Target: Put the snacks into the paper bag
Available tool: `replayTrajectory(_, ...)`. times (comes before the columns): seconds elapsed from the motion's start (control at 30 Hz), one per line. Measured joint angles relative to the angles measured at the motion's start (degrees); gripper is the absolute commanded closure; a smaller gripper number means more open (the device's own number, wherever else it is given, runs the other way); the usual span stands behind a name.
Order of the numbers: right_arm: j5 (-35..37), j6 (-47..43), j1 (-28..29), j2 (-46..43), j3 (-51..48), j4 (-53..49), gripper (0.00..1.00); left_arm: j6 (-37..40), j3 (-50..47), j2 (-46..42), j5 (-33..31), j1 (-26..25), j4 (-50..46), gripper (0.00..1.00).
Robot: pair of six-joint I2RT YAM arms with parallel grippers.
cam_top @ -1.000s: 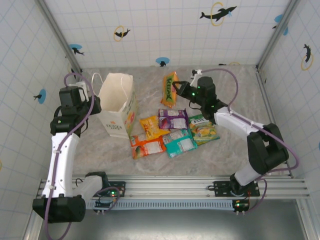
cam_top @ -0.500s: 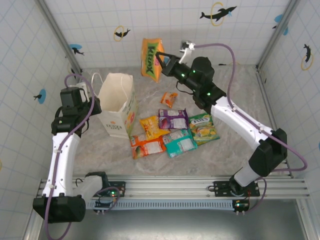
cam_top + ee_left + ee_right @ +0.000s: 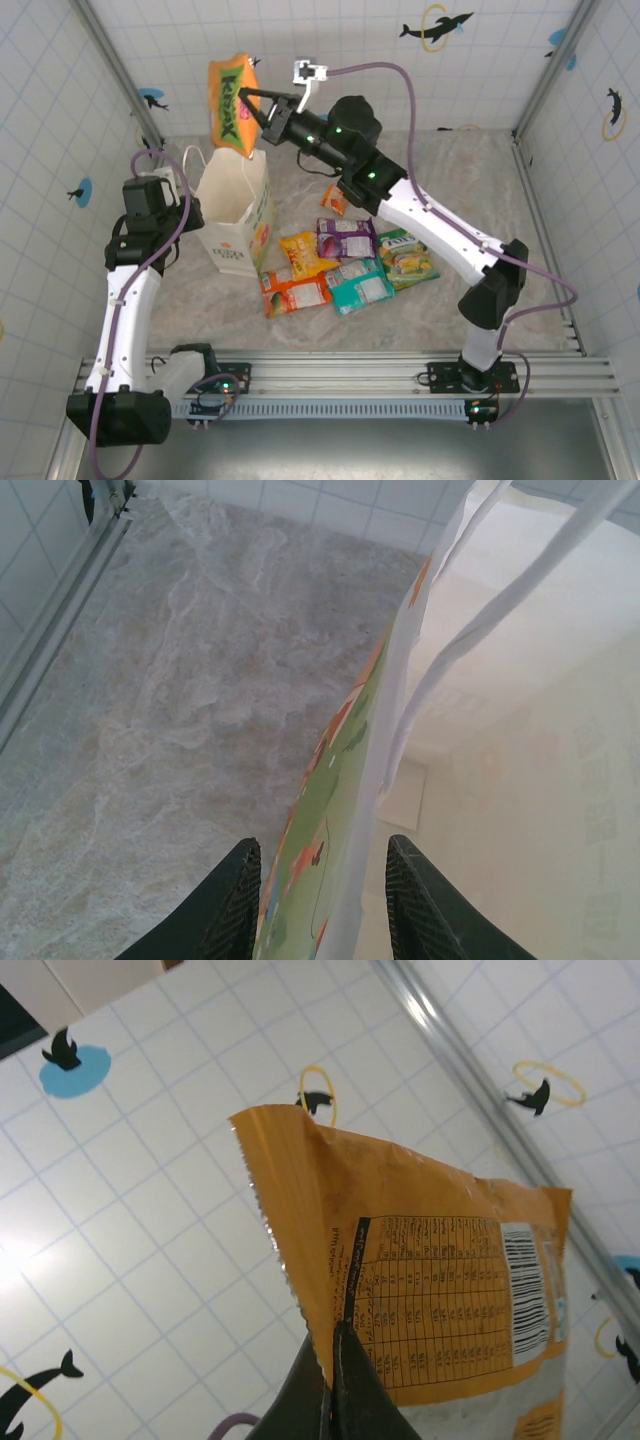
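Overhead, the right tool (image 3: pixel 260 114) pinches the orange packet (image 3: pixel 232 100) (printed face showing) above the paper bag (image 3: pixel 235 205).

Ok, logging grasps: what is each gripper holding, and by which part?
Right gripper pinches the orange packet by one edge. Left gripper straddles the paper bag wall; grip cannot be told.

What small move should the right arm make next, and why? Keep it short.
Probably lower the orange packet into the open paper bag: the right hand pinches it high, about over the rim, while the left hand straddles the bag's wall.
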Motion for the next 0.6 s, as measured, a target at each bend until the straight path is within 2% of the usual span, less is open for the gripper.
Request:
replayTrajectory(0.2, 0.0, 0.4, 1.4, 3.1, 0.1, -1.9, 1.00, 0.0, -0.1, -0.1, 0.1, 0.0, 0.0, 0.64)
replayTrajectory(0.6, 5.1, -0.4, 4.1, 3.8, -0.2, -8.4, 1.00, 0.0, -0.4, -0.1, -0.2, 0.0, 0.5, 0.65)
